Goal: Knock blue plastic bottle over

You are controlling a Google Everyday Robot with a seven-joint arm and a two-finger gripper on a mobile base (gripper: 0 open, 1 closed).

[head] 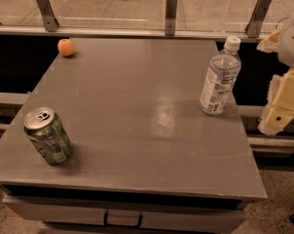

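In the camera view, the blue plastic bottle (220,79) stands on its base near the right edge of the grey desk (137,106), toward the back, with its white cap on top. It is not yet knocked over. The pincer (279,117) hangs off the desk's right side, near the bottle but apart from it, at about the height of the label. I judge it is placed there so a sideways sweep to the left would strike the bottle high enough to topple it.

A green soda can (47,135) sits at the front left and an orange (66,47) at the far left corner. Both are well apart from the bottle, so a push there should not disturb them.

The arm is cut off by the right edge of the view, and only cream-coloured blocks of it show. The pincer is wide open. The print on the bottle's label cannot be read.
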